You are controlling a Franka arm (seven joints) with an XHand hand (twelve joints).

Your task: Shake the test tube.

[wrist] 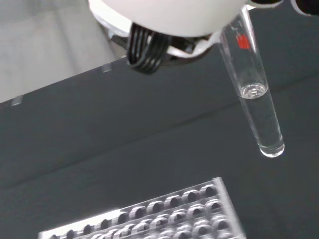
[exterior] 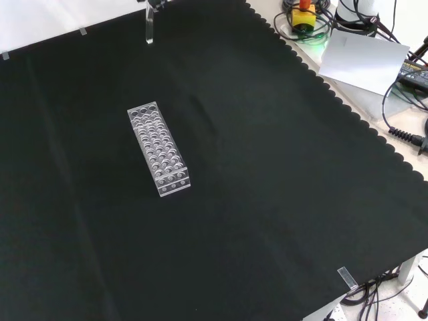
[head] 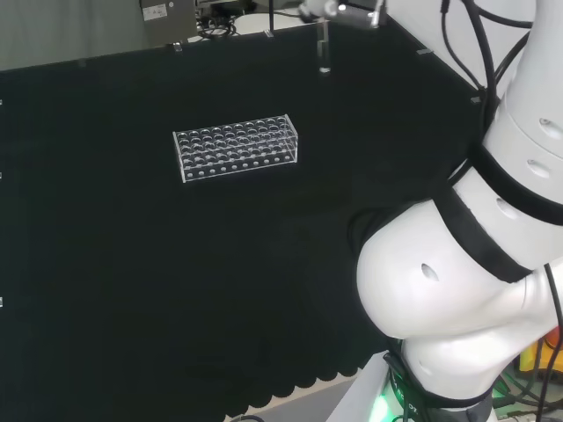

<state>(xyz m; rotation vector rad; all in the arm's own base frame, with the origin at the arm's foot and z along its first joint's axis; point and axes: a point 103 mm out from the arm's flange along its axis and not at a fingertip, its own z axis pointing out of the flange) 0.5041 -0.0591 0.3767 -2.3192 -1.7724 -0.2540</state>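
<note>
I've got the test tube (wrist: pixel 253 94) up, well above the rack (head: pixel 236 146), clear liquid inside. The hand's (head: pixel 339 9) fingers are closed on the tube. I'd shake small, mouth up.

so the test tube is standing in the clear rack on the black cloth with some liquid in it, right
Not quite. The test tube is not in the rack: it hangs in the air above the black cloth, away from the rack, as the head view shows. It does hold some clear liquid.
</note>
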